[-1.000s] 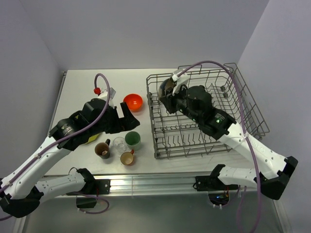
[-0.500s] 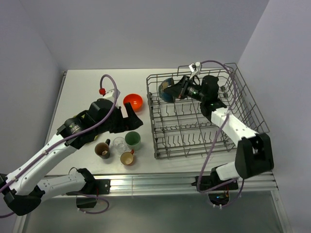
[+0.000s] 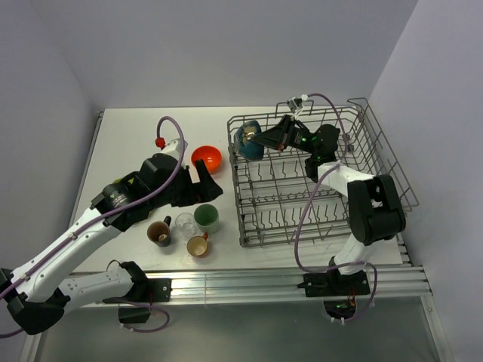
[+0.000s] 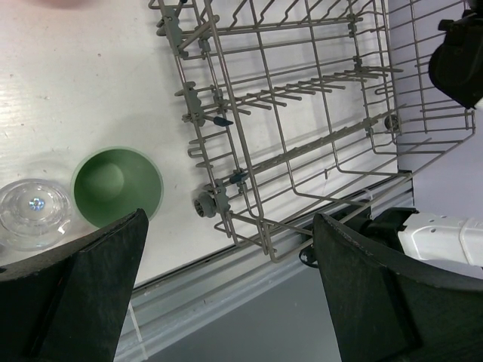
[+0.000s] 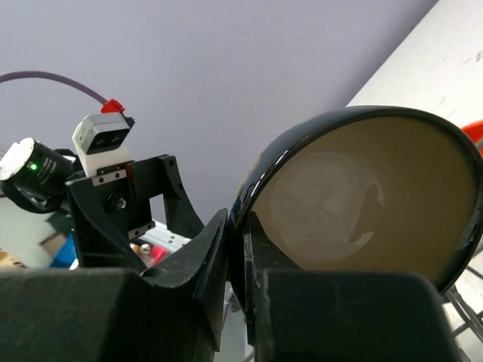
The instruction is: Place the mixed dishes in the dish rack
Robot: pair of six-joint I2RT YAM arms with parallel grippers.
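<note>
My right gripper (image 3: 266,138) is shut on the rim of the blue-outside, cream-inside bowl (image 3: 247,141), holding it on edge over the far left corner of the grey wire dish rack (image 3: 235,188). The right wrist view shows the bowl (image 5: 362,200) pinched in that gripper (image 5: 240,256). My left gripper (image 3: 207,185) hangs open and empty between the orange-red bowl (image 3: 206,157) and the pale green cup (image 3: 206,216). In the left wrist view the gripper (image 4: 226,302) frames the green cup (image 4: 117,185), the clear glass (image 4: 34,211) and the rack (image 4: 302,113).
The clear glass (image 3: 186,224), a dark brown mug (image 3: 159,232) and a small orange cup (image 3: 198,245) stand together near the table's front edge, left of the rack. Walls close in the table at the back and both sides.
The right arm has stretched out low across the rack and lowered the bowl a little at the far left corner. The left arm has shifted slightly and then stayed still, still open.
</note>
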